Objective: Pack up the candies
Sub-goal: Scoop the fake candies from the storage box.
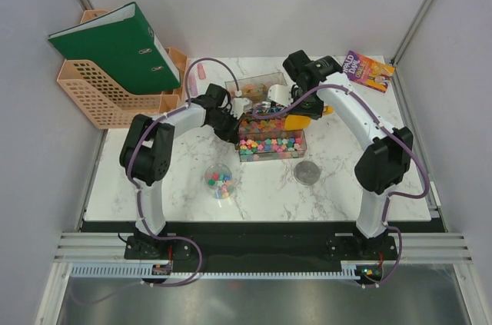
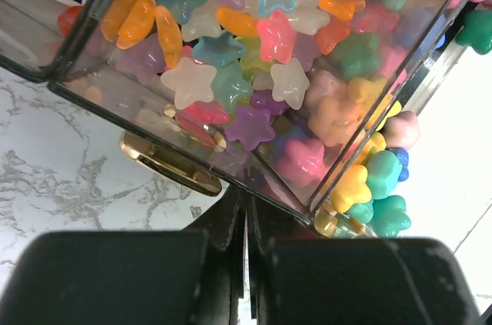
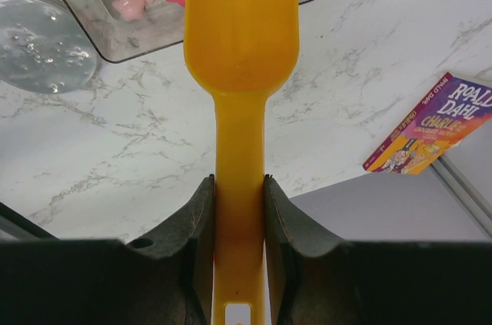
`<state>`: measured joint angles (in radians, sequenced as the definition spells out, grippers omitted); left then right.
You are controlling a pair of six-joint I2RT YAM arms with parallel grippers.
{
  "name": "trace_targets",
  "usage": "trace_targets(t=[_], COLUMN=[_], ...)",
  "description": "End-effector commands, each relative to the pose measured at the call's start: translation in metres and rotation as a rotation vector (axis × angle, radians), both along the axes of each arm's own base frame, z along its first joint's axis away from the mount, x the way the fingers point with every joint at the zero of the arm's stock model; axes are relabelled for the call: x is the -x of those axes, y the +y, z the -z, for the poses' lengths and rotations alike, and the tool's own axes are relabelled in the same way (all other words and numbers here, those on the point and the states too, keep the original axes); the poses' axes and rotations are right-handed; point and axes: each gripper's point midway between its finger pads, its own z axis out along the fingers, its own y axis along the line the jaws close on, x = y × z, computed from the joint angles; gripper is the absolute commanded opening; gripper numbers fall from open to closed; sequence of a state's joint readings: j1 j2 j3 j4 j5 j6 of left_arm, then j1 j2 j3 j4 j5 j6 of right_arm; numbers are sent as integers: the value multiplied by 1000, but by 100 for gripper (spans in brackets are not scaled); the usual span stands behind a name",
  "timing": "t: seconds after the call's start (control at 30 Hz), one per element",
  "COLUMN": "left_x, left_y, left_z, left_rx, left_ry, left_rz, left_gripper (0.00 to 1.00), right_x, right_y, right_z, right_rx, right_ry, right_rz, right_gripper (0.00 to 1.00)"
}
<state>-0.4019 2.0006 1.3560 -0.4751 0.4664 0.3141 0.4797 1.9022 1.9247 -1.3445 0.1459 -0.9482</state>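
The candies (image 1: 269, 143) are small multicoloured star sweets that fill a clear box (image 1: 247, 157) at mid-table. A few more lie in a clear cup (image 1: 219, 181) in front of it. My left gripper (image 1: 231, 128) is at the box's left end. In the left wrist view it (image 2: 247, 202) is shut with its tips against the box's lower edge, the candies (image 2: 231, 79) just behind the wall. My right gripper (image 3: 239, 183) is shut on the handle of the orange scoop (image 3: 241, 25). The scoop's empty bowl hangs over the box's right end (image 1: 301, 120).
A round clear lid (image 1: 307, 172) lies right of the cup. A second clear box (image 1: 257, 83) stands behind the first. A peach file rack with a green binder (image 1: 115, 44) fills the back left. A book (image 1: 367, 70) lies at the back right.
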Motion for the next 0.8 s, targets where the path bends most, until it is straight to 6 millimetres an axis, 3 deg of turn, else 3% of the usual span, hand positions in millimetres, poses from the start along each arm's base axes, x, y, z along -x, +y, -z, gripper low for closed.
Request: trace_targets(t=[0.0,0.37,0.77], left_x=[-4,-11,-29], left_y=[-16,2,15], left_z=[-26,-29,-36], left_rx=[66,-3,17], left_ry=[-70,-149,-169], left_rz=[16,-39,-96], left_gripper=[3,35,37], right_x=[19,-17,-36], right_y=[-23,-22,-22], right_z=[-13,-6,4], right_rx=[94,191,327], right_ry=[35,11,25], right_rz=[23,-22,-156], right_gripper=[0,0,0])
